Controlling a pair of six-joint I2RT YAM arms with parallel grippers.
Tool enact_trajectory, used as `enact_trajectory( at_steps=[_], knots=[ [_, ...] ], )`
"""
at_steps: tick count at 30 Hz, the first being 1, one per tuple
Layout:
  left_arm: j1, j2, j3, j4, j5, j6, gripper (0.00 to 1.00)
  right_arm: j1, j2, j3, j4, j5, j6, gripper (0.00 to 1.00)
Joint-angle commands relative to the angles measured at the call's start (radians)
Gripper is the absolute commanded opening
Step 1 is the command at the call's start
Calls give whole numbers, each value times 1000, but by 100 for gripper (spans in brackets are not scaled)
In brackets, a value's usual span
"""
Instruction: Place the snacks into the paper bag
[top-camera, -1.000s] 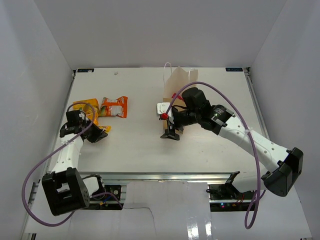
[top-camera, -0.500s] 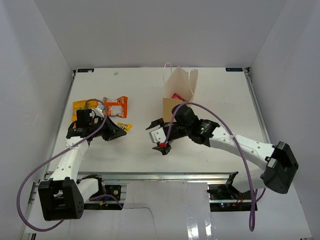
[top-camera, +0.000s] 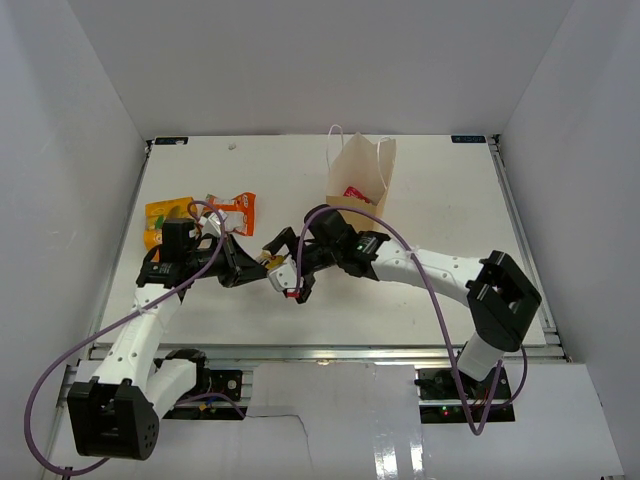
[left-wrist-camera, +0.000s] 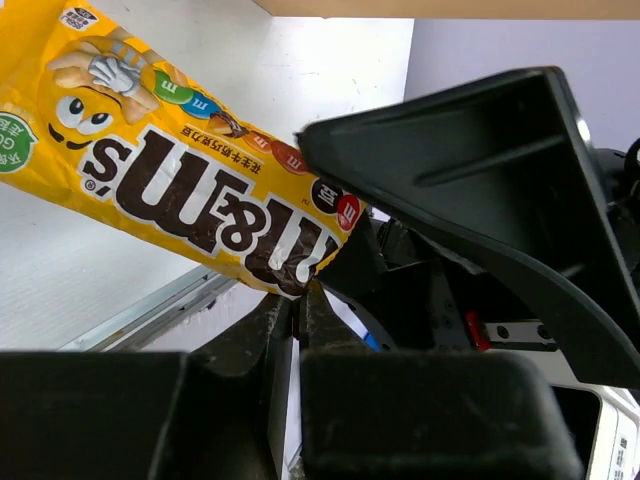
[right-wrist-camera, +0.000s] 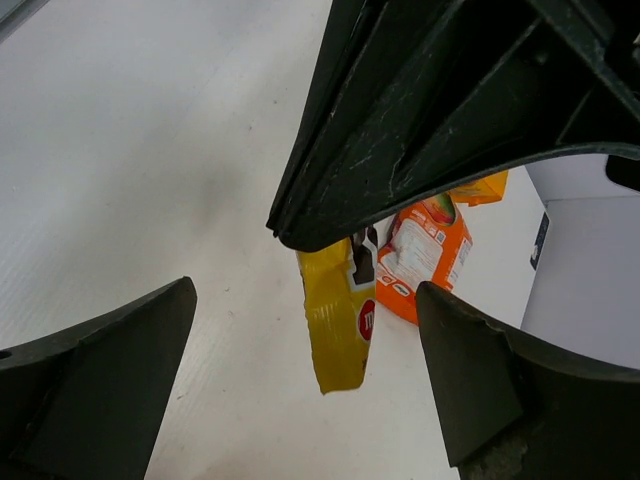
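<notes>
My left gripper (top-camera: 252, 262) is shut on one end of a yellow snack packet (top-camera: 268, 257), held above the table left of centre. In the left wrist view the yellow packet (left-wrist-camera: 190, 180) sticks out from the pinched jaws of that gripper (left-wrist-camera: 298, 298). My right gripper (top-camera: 286, 270) stands open right beside it. In the right wrist view the packet (right-wrist-camera: 340, 325) hangs between its spread fingers (right-wrist-camera: 470, 380) without touching them. The paper bag (top-camera: 362, 178) stands upright at the back centre with a red packet (top-camera: 355, 193) showing inside. Two orange packets (top-camera: 236, 211) (top-camera: 163, 217) lie at the left.
The bag's white loop handles (top-camera: 335, 135) rise above its mouth. Purple cables (top-camera: 440, 250) loop off both arms. White walls enclose the table on three sides. The metal rail (top-camera: 330, 350) runs along the near edge.
The left arm carried the yellow packet rightward toward the centre. The right arm swung left, away from the bag, to meet it, and its jaws spread wider.
</notes>
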Motion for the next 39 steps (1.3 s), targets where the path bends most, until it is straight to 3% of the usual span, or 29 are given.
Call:
enact_trajectory(
  at_steps=[1, 5, 6, 9, 15, 17, 20, 25, 29, 34, 39],
  knots=[
    [-11, -31, -5, 12, 60, -9, 0, 8, 16, 71, -23, 2, -46, 95],
    [-17, -30, -7, 12, 68, -6, 0, 19, 47, 108, -48, -21, -32, 74],
    [-19, -28, -5, 12, 69, -6, 0, 23, 51, 114, -53, -21, -28, 64],
    [-22, -25, 1, 10, 69, -5, 0, 27, 65, 134, -56, -16, 2, 47],
    [-24, -11, 31, 7, 65, -2, 0, 27, 67, 137, -97, -4, 6, 30],
    [-24, -5, 56, -8, 49, 1, 4, 25, 62, 132, -108, -2, 8, 27],
    [-24, 13, 133, -39, 31, 21, 21, 25, 47, 122, -131, -5, 9, 22],
    [-22, 44, 307, -118, -18, 81, 64, 7, -2, 106, -161, -22, 69, 18],
    [-22, 61, 436, -201, -108, 152, 78, -15, -60, 100, -198, -45, 144, 14],
    [-22, 72, 464, -222, -306, 184, 84, -59, -180, 147, -215, -91, 363, 13],
    [-22, 95, 395, -142, -448, 178, 85, -196, -211, 361, -232, -128, 648, 9]
  ],
)
